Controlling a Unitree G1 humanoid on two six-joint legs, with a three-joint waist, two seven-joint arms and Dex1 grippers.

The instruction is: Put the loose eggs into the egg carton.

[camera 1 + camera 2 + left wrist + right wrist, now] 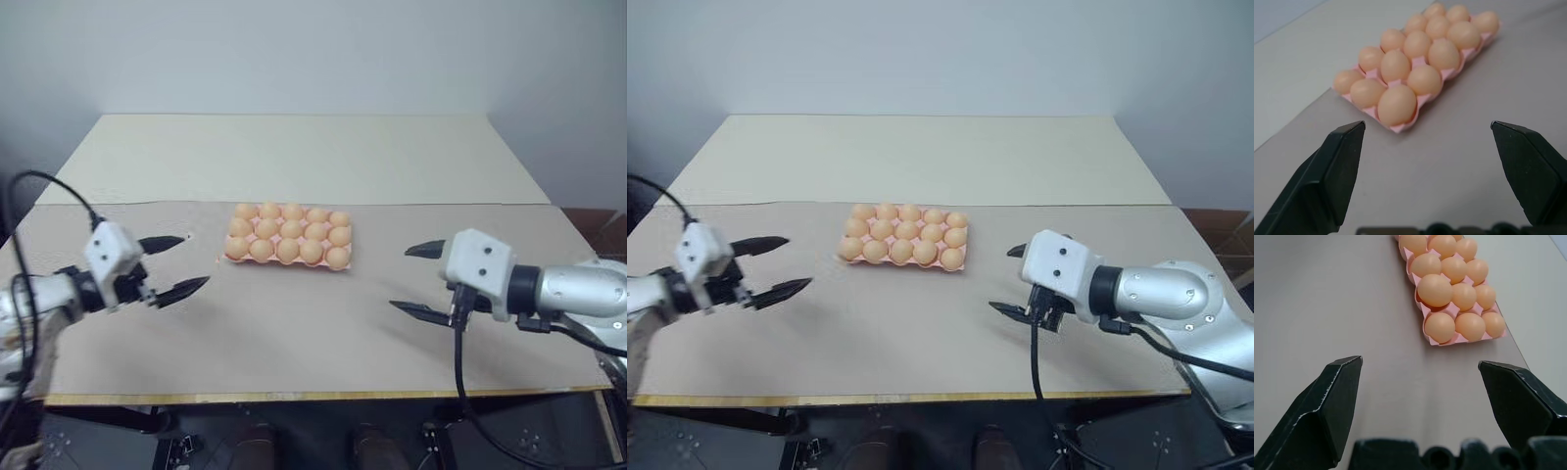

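On the left side, the left end effector [181,265] hangs over the bare surface [294,323], well apart from the carton. Its two black fingers are spread wide and there is nothing between them.

In the middle stands the egg carton [345,262], flat on the brown surface. As far as I can see, every one of its fifteen cups carries an egg, and I find no loose eggs lying on the surface around it. I judge therefore that the task is finished or very near to finished, with nothing left to collect.

The eggs [288,235] sit in three rows of five, touching or almost touching their neighbours. They look smooth and rounded, so I expect them to be slippery between hard fingers and quick to roll if put down outside a cup. If they are real shell they will be fragile, and only a light pinch is safe. The best hold, in my opinion, is across the narrow middle of one egg from above, with the fingers coming down into the small gaps beside it. The carton itself looks thin and light. It will probably slide or bend if it is pushed at one edge.

On the right side, the right end effector [416,279] hovers over the surface, near the carton but not touching it. Its fingers are also spread wide and empty.
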